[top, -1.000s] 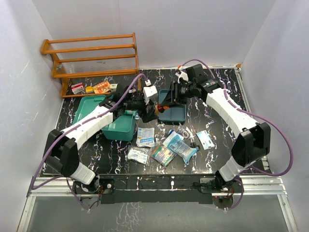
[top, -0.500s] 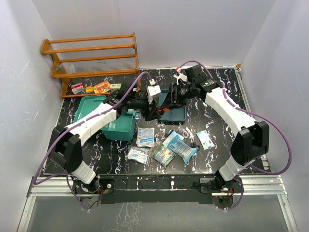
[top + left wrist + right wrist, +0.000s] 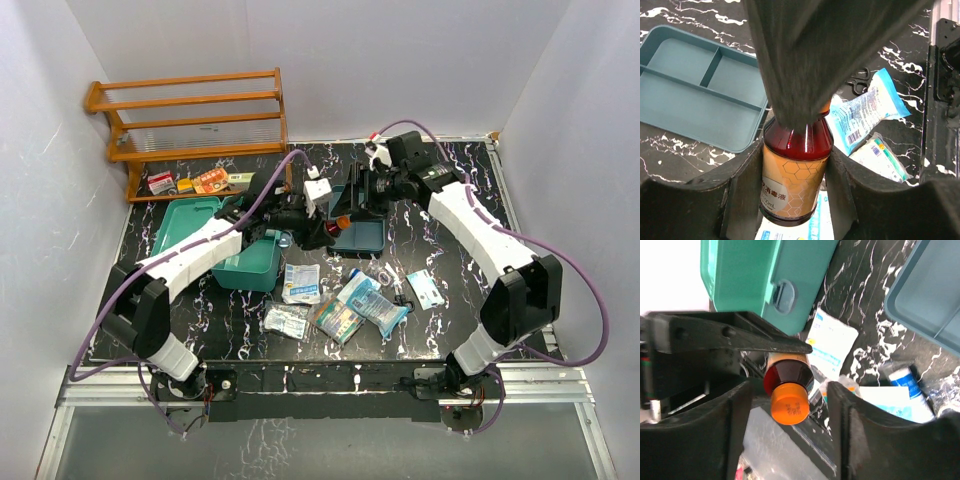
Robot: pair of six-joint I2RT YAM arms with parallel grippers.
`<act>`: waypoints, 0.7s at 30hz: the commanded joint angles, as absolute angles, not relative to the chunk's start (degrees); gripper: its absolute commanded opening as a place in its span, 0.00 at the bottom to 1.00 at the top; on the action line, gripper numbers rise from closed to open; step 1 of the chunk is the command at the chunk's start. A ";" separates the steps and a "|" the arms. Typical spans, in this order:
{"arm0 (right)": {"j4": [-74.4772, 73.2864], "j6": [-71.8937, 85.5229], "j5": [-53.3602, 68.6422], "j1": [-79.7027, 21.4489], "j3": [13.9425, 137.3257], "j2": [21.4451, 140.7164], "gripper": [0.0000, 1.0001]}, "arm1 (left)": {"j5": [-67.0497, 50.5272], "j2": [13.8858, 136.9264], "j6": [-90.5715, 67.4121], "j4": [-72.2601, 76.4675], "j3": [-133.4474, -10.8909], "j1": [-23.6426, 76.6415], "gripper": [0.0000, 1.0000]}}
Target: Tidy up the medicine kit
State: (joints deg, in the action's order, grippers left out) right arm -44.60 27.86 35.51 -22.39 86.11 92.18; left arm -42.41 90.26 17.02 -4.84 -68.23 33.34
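My left gripper (image 3: 322, 226) is shut on a red-brown medicine bottle (image 3: 796, 176) with an orange honeycomb label, holding it off the table. The bottle's orange cap (image 3: 789, 403) points at my right gripper (image 3: 790, 426), which is open, its fingers either side of the cap without touching it. In the top view the right gripper (image 3: 356, 208) meets the left one over the dark teal divided tray (image 3: 368, 238). The teal-green medicine kit (image 3: 250, 264) stands open left of them; its latch (image 3: 783, 295) shows in the right wrist view.
Several sachets and packets (image 3: 345, 300) lie on the black marbled table in front of the tray. A wooden slatted rack (image 3: 190, 115) stands at the back left with small boxes (image 3: 195, 182) under it. White walls close in both sides.
My left gripper has closed on the bottle, next to the right gripper. The right gripper has opened, letting go of the bottle's cap end.
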 commanded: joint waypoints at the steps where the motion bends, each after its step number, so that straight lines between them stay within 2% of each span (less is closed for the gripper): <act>1: -33.39 33.83 27.40 -20.09 85.67 83.71 0.64 | -38.62 83.01 9.49 7.45 -61.30 33.57 0.33; 6: -25.03 41.30 22.31 -16.77 79.05 77.39 0.67 | -25.30 76.43 -4.48 18.56 -54.35 33.49 0.33; 9: -23.97 43.13 19.89 -16.25 77.27 75.99 0.66 | -11.90 73.25 -14.11 19.44 -53.61 33.35 0.34; 12: -23.78 43.50 19.43 -16.17 76.76 76.13 0.65 | 5.71 70.57 -23.88 14.62 -54.62 33.33 0.34; 16: -24.14 43.70 19.50 -16.16 76.48 77.08 0.63 | 22.06 68.18 -35.89 7.97 -55.83 33.37 0.35; 21: -24.65 44.62 18.72 -16.17 75.67 78.09 0.61 | 32.58 67.44 -59.26 -7.93 -57.82 31.52 0.33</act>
